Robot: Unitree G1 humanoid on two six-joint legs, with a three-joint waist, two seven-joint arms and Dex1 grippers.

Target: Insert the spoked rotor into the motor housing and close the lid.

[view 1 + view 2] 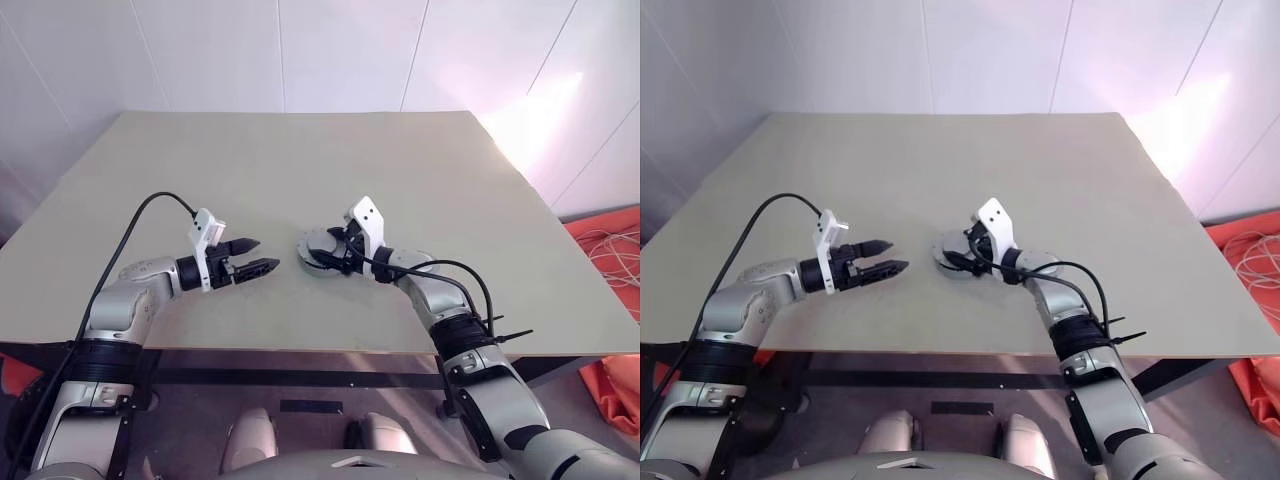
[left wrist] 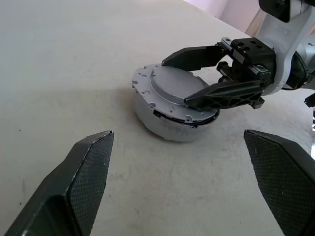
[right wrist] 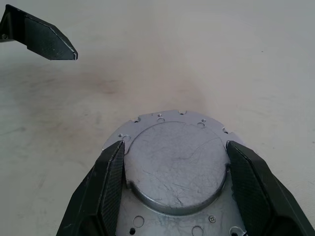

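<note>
Lid [image 2: 174, 88] atop housing [image 2: 162, 125], between right claw [image 3: 172, 196] fingers.

We see a broad beige table [image 1: 300, 180] standing against white panelled walls [image 1: 300, 50] with thin vertical seams. A bright patch of light [image 1: 540, 120] falls across the wall on the right. Beyond the table's right edge lies orange fabric [image 1: 610, 235] with pale coiled cable [image 1: 615, 255] on it.

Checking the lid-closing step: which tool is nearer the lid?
Right. The right tool straddles the lid atop the motor housing; the left tool hovers open, apart, to its left.
</note>
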